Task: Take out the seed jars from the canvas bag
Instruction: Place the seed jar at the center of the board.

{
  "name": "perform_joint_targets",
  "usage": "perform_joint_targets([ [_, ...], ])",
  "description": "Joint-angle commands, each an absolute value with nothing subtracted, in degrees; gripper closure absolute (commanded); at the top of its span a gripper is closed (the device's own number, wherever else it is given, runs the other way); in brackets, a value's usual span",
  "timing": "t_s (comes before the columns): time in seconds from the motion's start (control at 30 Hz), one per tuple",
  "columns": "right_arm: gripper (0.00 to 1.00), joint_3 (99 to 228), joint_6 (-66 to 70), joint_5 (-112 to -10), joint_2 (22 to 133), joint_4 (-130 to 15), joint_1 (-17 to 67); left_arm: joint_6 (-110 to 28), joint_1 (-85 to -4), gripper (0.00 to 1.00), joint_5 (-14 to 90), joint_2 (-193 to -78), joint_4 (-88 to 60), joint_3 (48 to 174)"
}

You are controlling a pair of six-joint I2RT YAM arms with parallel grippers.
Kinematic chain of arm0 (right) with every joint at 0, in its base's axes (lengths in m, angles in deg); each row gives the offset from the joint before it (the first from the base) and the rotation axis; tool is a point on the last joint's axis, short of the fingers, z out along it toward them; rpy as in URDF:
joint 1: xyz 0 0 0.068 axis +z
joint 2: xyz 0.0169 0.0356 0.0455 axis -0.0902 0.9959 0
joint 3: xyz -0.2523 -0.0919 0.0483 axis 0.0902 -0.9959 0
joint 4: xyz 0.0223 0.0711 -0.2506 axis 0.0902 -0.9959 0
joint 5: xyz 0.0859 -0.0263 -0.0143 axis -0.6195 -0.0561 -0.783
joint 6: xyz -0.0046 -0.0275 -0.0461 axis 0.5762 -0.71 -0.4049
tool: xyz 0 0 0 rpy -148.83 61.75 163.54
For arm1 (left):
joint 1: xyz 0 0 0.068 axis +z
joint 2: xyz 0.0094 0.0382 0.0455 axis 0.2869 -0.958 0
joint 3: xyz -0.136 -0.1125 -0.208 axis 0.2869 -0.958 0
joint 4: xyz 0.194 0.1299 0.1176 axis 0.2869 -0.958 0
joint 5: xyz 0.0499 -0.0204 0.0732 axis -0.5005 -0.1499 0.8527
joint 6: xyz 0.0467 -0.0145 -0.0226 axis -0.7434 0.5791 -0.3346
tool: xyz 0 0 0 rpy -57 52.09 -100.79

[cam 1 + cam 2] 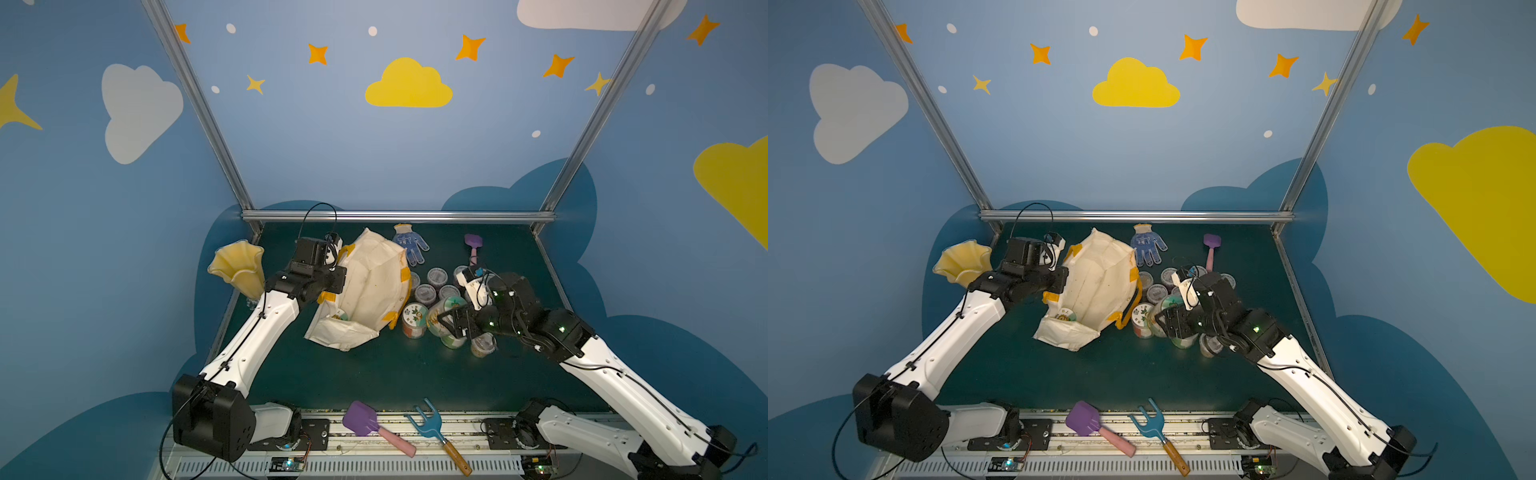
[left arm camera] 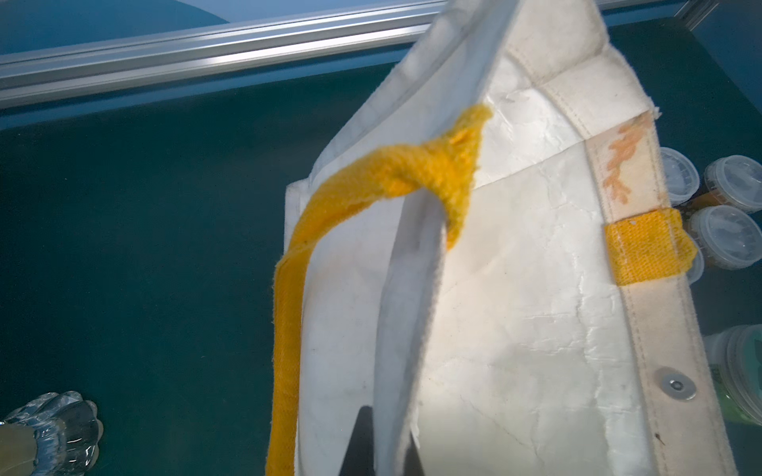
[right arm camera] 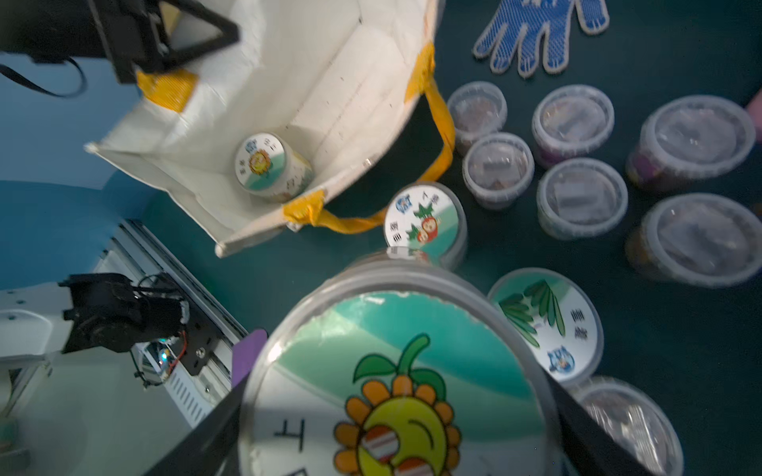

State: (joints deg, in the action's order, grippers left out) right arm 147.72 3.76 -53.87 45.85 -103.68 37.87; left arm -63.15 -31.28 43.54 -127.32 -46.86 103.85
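The cream canvas bag [image 1: 370, 286] [image 1: 1096, 282] leans over left of centre, its mouth facing the front. My left gripper [image 1: 341, 266] [image 2: 385, 453] is shut on the bag's rim beside a yellow handle [image 2: 297, 255]. One pictured-lid seed jar [image 1: 340, 316] [image 3: 268, 162] lies inside the bag. My right gripper [image 1: 449, 322] [image 3: 396, 432] is shut on a large sunflower-lid jar [image 1: 436, 318] [image 3: 391, 362], just right of the bag. Two more large jars [image 3: 424, 218] [image 3: 544, 321] and several small clear cups [image 1: 436, 276] [image 3: 577, 119] stand beside it on the mat.
A yellow ruffled vase [image 1: 239, 266] stands at the left edge behind my left arm. A blue glove [image 1: 409, 243] and a purple shovel [image 1: 473, 245] lie at the back. Another purple shovel [image 1: 365, 419] and a blue fork [image 1: 432, 424] rest on the front rail.
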Motion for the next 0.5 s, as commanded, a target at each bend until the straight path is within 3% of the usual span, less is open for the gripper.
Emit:
perform_joint_targets([
  [0.0,0.35,146.3,3.3,-50.2,46.3,-108.6,40.3,-62.5,-31.0,0.95,43.1,-128.0,-48.2,105.0],
  [0.47,0.35,135.2,6.7,-41.7,54.9,-97.5,48.7,-62.4,-30.8,0.95,42.8,-128.1,-48.2,105.0],
])
